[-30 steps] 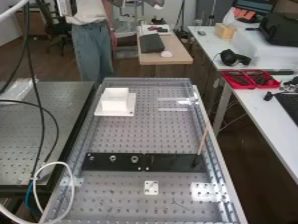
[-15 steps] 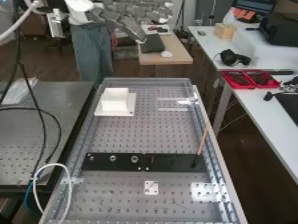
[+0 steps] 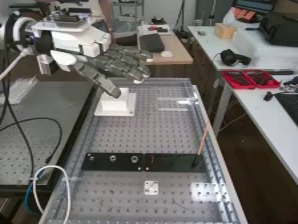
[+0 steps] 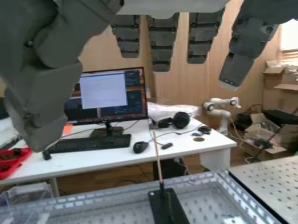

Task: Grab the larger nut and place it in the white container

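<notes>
The hand (image 3: pixel 118 64) hangs above the far left of the bench, over the white container (image 3: pixel 115 102), its fingers straight with nothing held. Fingers and thumb of the hand (image 4: pixel 161 42) hang spread in the wrist view. On the flat black bar (image 3: pixel 174 162) stand the larger nut (image 3: pixel 113 158), the smaller nut (image 3: pixel 91 158) to its left and the bearing (image 3: pixel 134 159) to its right. The hand is well beyond and above the bar, touching none of these parts.
A thin wooden stick (image 3: pixel 203 140) rises from the bar's right end, also seen as a stick (image 4: pixel 157 160) in the wrist view. A small white plate (image 3: pixel 151 188) lies nearer than the bar. Red trays (image 3: pixel 249 79) sit on the side table; a white cable (image 3: pixel 66 189) loops at lower left.
The hand has come into view from the top and moved down and to the left, to above the white container. The parts on the bar have not moved.
</notes>
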